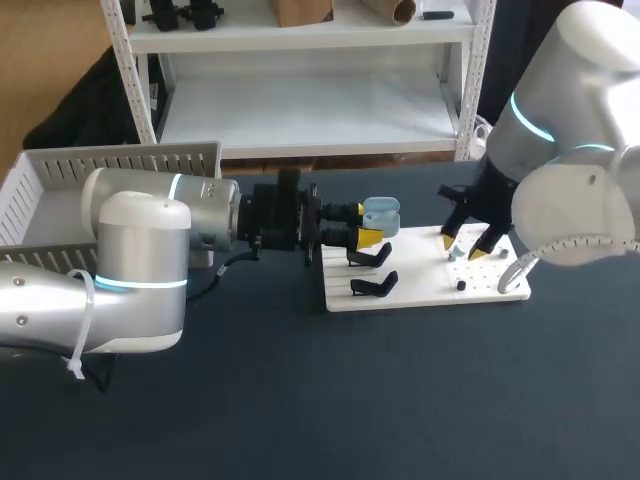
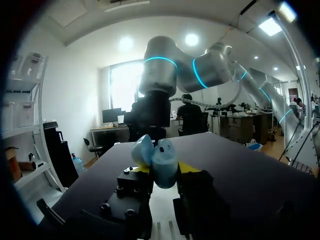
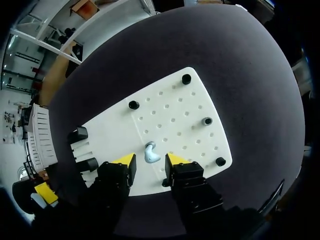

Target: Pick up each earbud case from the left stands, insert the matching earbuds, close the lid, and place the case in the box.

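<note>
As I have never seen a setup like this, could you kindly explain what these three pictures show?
These are two robot arms at a dark table. One picture looks down from above and behind them; the other two come from a camera on each wrist. The left gripper holds a pale blue earbud case, lid open, between its fingers. The right gripper, fingers open, hangs over a small earbud lying on a white pegboard. Two black stands sit on that board, and a white slatted box stands at the table's left.
</note>
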Action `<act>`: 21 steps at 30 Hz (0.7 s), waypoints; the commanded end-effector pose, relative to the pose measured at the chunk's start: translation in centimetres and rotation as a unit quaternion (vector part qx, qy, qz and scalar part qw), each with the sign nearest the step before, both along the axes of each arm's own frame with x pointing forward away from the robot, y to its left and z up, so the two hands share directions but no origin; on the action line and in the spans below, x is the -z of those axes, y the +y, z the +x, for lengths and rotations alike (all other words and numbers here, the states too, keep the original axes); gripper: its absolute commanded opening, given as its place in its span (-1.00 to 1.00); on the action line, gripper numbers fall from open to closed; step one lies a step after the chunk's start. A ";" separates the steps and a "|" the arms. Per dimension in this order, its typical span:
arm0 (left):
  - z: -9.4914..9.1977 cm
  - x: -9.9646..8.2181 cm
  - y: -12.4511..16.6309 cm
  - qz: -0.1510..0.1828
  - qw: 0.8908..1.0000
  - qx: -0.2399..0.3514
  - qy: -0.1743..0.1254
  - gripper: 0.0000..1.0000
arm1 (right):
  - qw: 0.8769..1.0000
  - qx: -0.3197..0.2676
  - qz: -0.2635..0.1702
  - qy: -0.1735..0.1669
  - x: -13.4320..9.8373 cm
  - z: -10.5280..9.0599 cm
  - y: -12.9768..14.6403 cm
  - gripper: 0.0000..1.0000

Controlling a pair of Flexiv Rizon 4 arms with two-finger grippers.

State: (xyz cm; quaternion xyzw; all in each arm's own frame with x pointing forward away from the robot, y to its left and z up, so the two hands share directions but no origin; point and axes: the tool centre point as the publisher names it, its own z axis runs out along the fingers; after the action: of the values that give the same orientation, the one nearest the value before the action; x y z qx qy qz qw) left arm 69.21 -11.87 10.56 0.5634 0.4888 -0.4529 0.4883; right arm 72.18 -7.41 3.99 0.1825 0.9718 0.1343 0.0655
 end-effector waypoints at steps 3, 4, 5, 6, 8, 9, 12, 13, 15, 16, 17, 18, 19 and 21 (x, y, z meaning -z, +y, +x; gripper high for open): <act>-0.2 0.0 0.0 -0.001 1.000 -0.003 -0.001 -1.00 | 1.000 -0.001 0.004 -0.001 0.0 0.0 -0.2 -0.25; -0.2 0.0 0.0 -0.001 1.000 -0.003 -0.001 -1.00 | 1.000 -0.002 0.005 -0.001 0.1 0.0 -0.2 -0.26; -0.2 0.0 0.0 -0.001 1.000 -0.003 -0.001 -1.00 | 1.000 -0.004 0.006 0.000 0.2 0.0 -0.1 -0.26; -0.2 0.0 0.0 -0.001 1.000 -0.003 -0.001 -1.00 | 1.000 -0.008 0.006 0.000 0.2 0.0 -0.1 -0.26; -0.2 0.0 0.0 -0.001 1.000 -0.003 -0.001 -1.00 | 1.000 -0.013 0.009 0.000 0.3 0.0 0.0 -0.25; -0.2 0.0 0.0 -0.001 1.000 -0.003 -0.001 -1.00 | 1.000 -0.013 0.009 0.000 0.3 0.1 0.0 -0.25; -0.2 0.0 0.0 -0.001 1.000 -0.003 -0.001 -1.00 | 1.000 -0.015 0.009 0.001 0.4 0.1 0.0 -0.26; -0.2 0.0 0.0 -0.001 1.000 -0.003 -0.001 -1.00 | 1.000 -0.016 0.009 0.001 0.4 0.1 0.1 -0.27; -0.2 0.0 0.0 -0.001 1.000 -0.003 -0.001 -1.00 | 1.000 -0.016 0.011 0.000 0.4 0.2 0.1 -0.28; -0.2 0.0 0.0 -0.001 1.000 -0.003 -0.001 -1.00 | 1.000 -0.015 0.011 0.000 0.4 0.3 0.0 -0.29; -0.2 0.0 0.0 -0.001 1.000 -0.003 -0.001 -1.00 | 1.000 -0.015 0.012 0.001 0.4 0.4 0.0 -0.29; -0.2 0.0 0.0 -0.001 1.000 -0.003 -0.001 -1.00 | 1.000 -0.015 0.013 0.001 0.4 0.4 0.0 -0.29; -0.2 0.0 0.0 -0.001 1.000 -0.003 -0.001 -1.00 | 1.000 -0.015 0.014 0.002 0.5 0.4 0.0 -0.29; -0.2 0.0 0.0 -0.001 1.000 -0.003 -0.001 -1.00 | 1.000 -0.016 0.015 0.003 0.5 0.5 0.0 -0.30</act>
State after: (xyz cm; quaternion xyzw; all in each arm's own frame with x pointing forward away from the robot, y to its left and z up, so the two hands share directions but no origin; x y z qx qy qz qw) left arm 69.21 -11.87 10.55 0.5634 0.4889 -0.4529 0.4884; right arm 72.47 -7.40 3.55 0.1692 0.9725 0.1480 0.0605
